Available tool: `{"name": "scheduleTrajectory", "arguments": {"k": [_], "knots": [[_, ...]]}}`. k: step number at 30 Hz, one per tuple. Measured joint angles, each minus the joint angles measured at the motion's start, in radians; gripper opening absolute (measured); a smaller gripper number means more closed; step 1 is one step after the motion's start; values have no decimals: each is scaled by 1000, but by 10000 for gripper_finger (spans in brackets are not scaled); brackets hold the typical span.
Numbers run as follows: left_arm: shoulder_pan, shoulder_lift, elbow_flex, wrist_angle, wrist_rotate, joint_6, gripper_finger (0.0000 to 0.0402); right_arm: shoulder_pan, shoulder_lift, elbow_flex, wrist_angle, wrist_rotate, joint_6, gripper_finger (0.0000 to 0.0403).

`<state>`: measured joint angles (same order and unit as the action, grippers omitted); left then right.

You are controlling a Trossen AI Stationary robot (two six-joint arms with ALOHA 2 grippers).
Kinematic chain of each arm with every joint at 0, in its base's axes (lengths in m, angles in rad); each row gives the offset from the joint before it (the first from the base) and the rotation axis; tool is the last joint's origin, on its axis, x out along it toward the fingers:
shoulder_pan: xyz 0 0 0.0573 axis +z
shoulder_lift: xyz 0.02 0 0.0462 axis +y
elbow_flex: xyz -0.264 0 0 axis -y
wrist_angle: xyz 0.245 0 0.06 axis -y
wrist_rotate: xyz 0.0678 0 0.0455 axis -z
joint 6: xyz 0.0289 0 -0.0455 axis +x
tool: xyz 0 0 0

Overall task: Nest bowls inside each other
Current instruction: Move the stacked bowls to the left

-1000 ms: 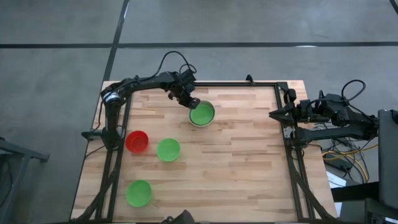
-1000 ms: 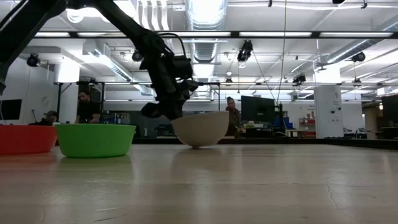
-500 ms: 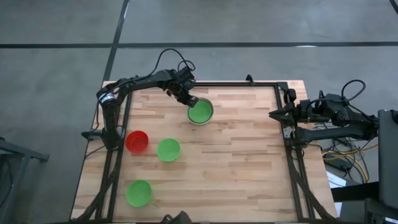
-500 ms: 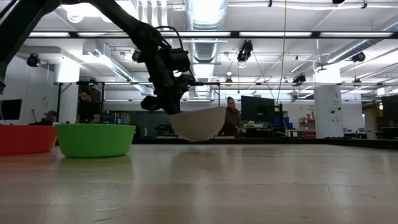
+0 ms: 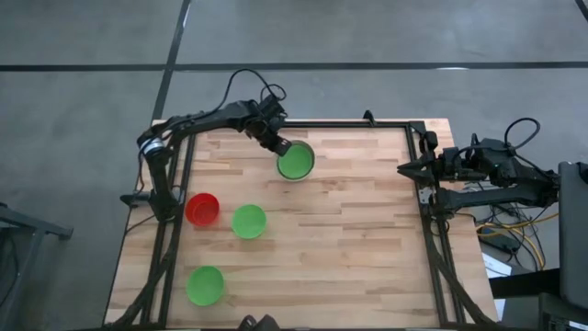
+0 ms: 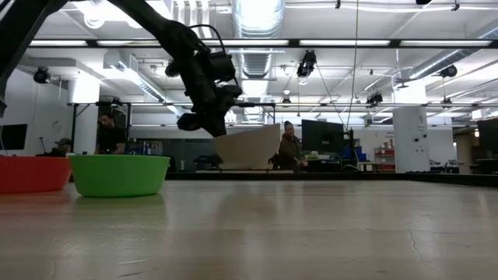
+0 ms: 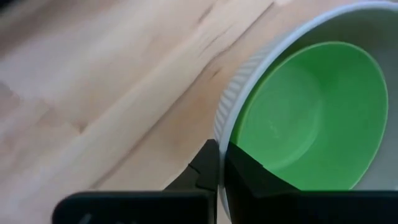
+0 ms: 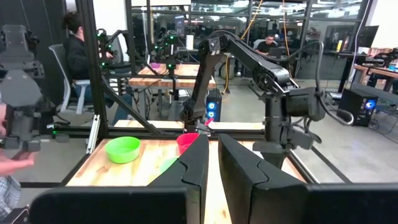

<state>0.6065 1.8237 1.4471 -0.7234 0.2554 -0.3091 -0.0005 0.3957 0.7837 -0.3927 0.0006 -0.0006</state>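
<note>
A pale white-grey bowl [image 5: 296, 163] with a green bowl [image 7: 311, 115] nested in it hangs above the far middle of the table, and my left gripper [image 5: 277, 145] is shut on it. In the low view this white bowl [image 6: 249, 148] is clear of the wood. A red bowl [image 5: 202, 209] and a green bowl [image 5: 248, 221] stand on their bases at the left. Another green bowl [image 5: 205, 285] stands near the front left. My right gripper [image 5: 402, 168] waits shut at the table's right edge. My left gripper pinches the white bowl's rim [image 7: 219, 134] on its far left side, one finger [image 7: 204, 171] outside the ribbed wall and one finger [image 7: 252, 177] inside, over the green bowl. The fingers slant down from the far left. The bowl hangs lifted clear and tilted.
Dark frame rails [image 5: 427, 230] run along the table's left, right and far edges. Bare wood [image 5: 358, 248] stretches across the middle and right of the table. People sit at desks in the room behind.
My left gripper has gone up and a little toward the far left, staying shut on the white bowl's rim. The white bowl with the green one inside, which stood on the table, is now lifted clear and tipped.
</note>
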Motion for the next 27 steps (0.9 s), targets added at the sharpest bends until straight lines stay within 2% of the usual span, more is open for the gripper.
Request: {"name": "scheduleTrajectory", "arguments": {"k": [6, 16, 27], "knots": [[-12, -37, -56, 127, 8, 1, 10, 0, 0, 0, 0, 0, 0, 34], [-3, -129, -184, 153, -20, -55, 11, 0, 0, 0, 0, 0, 0, 34], [43, -298, -354, 210, -78, -147, 11, 0, 0, 0, 0, 0, 0, 34]]}}
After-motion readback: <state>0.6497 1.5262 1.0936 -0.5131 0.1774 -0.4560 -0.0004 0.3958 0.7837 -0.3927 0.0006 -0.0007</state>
